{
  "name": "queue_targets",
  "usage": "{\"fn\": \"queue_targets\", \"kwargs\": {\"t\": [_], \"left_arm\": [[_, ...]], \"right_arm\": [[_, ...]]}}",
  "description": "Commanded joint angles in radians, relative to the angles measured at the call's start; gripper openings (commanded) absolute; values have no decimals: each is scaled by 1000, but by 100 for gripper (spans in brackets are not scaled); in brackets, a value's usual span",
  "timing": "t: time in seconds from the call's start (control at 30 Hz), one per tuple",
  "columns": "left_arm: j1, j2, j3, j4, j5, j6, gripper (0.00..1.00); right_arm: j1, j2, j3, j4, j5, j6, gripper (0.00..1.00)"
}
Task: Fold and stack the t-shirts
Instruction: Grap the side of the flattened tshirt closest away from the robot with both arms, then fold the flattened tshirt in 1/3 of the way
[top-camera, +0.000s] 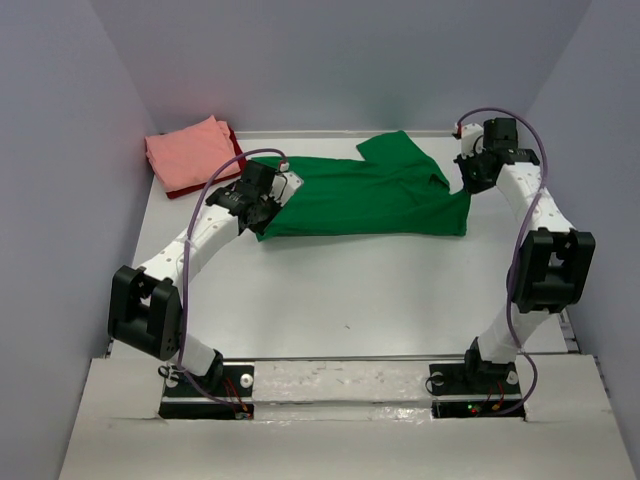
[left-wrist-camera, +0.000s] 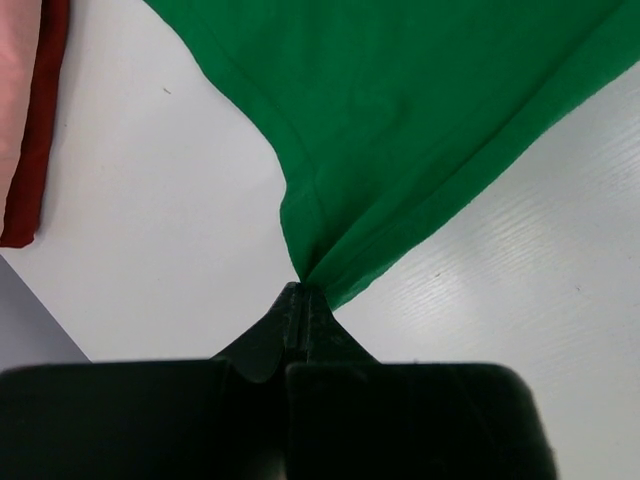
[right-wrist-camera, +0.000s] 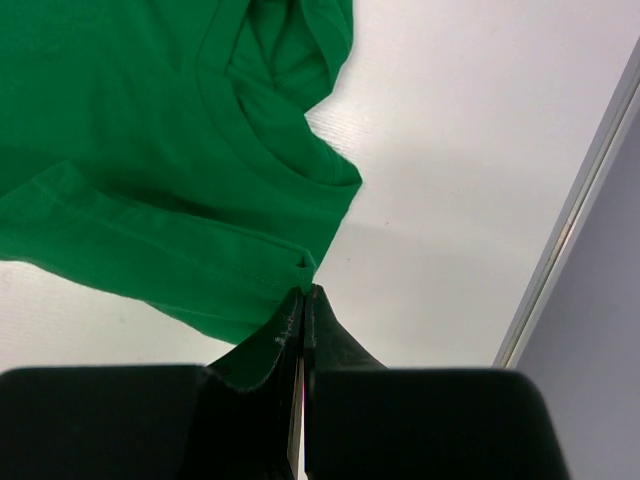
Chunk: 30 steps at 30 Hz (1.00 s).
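Left jaws and right jaws tight on opposite ends of the green t-shirt (top-camera: 370, 195)

white table (top-camera: 350, 290), pale lilac walls (top-camera: 60, 120) on three sides — silver strip (top-camera: 340, 385) along near edge

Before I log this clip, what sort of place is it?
Probably a lab test cell, not a home: a white table boxed in by plain pale walls, with a left arm and right arm bolted at its near edge.
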Motion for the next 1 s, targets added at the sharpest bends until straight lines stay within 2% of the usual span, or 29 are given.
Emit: {"fn": "queue_targets", "kwargs": {"t": [0.0, 0.4, 0.97], "left_arm": [[5, 7, 33, 20, -5, 8, 0], [10, 89, 70, 58, -10, 9, 0], [10, 191, 110, 89, -51, 20, 0]], "right_arm": [[-12, 37, 107, 50, -10, 18, 0], [-12, 152, 245, 46, -38, 14, 0], [-12, 300, 324, 44, -110, 12, 0]]}}
